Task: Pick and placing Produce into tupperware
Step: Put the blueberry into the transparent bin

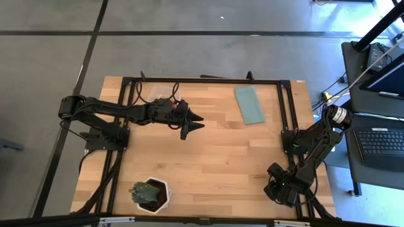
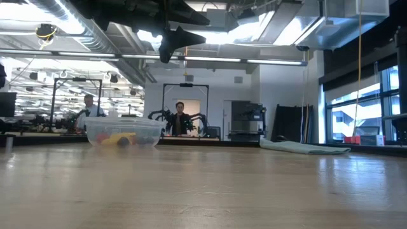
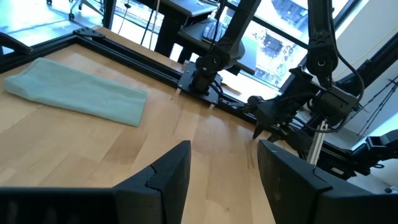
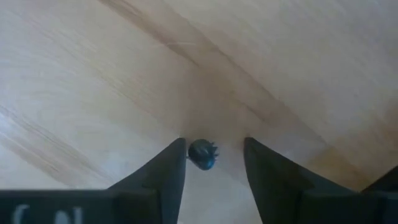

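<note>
A small dark piece of produce (image 4: 202, 154) lies on the wooden table (image 1: 208, 157) near its 4 o'clock corner, right between the fingers of the right gripper (image 4: 213, 163), touching one finger while the other stands a bit apart, so not squeezed. The clear tub (image 2: 123, 134) sits around 11 o'clock with yellow and red pieces inside. Just beside it, the left gripper (image 1: 194, 123) hangs in the air, jaws apart and holding nothing. A teal cloth (image 1: 249, 104) lies at 1 o'clock, a potted plant (image 1: 150, 194) at 7.

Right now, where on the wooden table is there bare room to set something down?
The widest bare patch of the wooden table lies between the flat teal rectangular cloth, the white-potted green plant and the right gripper. It is crowded around the small clear plastic tub, under the left gripper.
</note>
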Controlling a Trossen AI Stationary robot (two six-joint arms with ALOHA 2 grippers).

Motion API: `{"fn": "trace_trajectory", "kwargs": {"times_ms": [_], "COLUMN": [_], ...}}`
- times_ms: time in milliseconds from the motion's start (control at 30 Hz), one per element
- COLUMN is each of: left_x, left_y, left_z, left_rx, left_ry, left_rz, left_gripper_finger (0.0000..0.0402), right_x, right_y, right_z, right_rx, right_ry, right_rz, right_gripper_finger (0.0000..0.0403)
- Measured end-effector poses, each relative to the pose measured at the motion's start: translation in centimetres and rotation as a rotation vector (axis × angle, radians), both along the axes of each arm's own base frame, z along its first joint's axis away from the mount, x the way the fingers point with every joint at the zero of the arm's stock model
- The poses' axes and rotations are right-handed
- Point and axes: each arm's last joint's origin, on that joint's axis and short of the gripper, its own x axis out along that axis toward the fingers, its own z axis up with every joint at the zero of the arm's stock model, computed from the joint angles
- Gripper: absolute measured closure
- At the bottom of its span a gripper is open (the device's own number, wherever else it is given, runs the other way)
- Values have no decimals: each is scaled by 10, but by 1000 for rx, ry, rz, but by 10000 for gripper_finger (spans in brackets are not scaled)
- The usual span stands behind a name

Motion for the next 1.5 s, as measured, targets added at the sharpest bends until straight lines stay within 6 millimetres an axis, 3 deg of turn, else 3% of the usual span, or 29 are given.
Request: {"fn": "trace_trajectory", "kwargs": {"times_ms": [1100, 1500], "left_x": [0, 0], "left_y": [0, 0], "left_z": [0, 0], "left_rx": [0, 0], "left_ry": [0, 0], "left_rz": [0, 0], "left_gripper_finger": [225, 225], "right_x": [8, 8], "right_y": [-5, -4], "right_z": [0, -1], "right_rx": [10, 13], "right_ry": [31, 33], "right_rz": [-36, -26], "right_gripper_finger": [247, 322]}}
